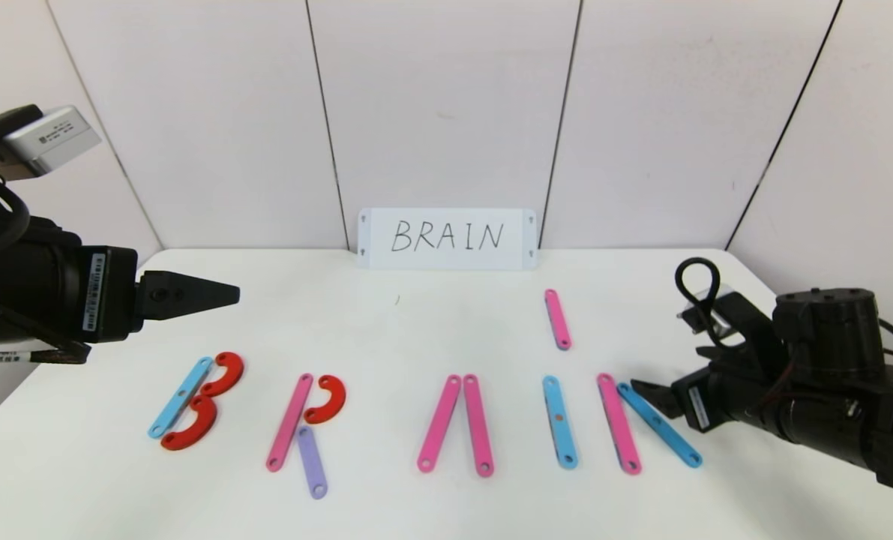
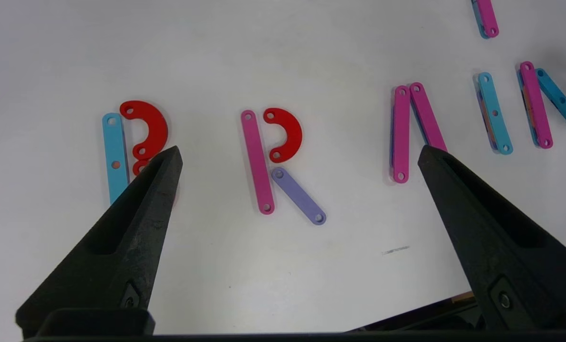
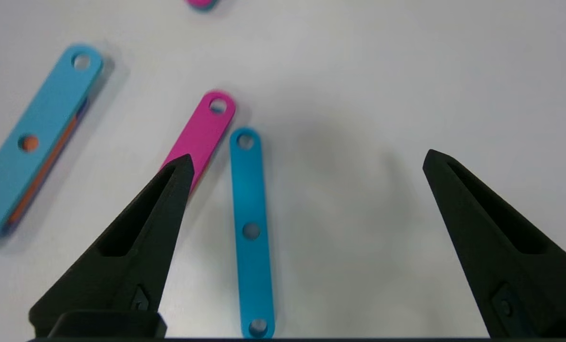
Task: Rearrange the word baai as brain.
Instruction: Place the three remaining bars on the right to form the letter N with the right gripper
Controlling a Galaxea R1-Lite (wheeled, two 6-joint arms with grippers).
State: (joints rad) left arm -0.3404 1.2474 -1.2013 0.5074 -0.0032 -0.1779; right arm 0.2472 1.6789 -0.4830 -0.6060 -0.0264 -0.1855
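The strip-built word lies along the table front: blue-and-red B (image 1: 181, 397), pink-red-purple R (image 1: 290, 422), pink A (image 1: 439, 424), blue I (image 1: 559, 422), then a pink upright (image 1: 618, 424) with a slanted blue strip (image 1: 659, 424) beside it. My right gripper (image 1: 645, 391) hovers low at the slanted strip's far end, open. In the right wrist view the blue strip (image 3: 249, 204) lies flat between the spread fingers of the right gripper (image 3: 307, 156), apart from both and nearer the one by the pink strip (image 3: 206, 128). My left gripper (image 1: 232, 295) hangs open and empty above the back left, and the left wrist view (image 2: 299, 149) looks down on the R (image 2: 258, 161).
A white card (image 1: 447, 238) with handwritten BRAIN stands against the back wall. A loose pink strip (image 1: 557, 319) lies behind the I. The table's front edge (image 1: 446, 525) runs close below the letters. White wall panels close off the back.
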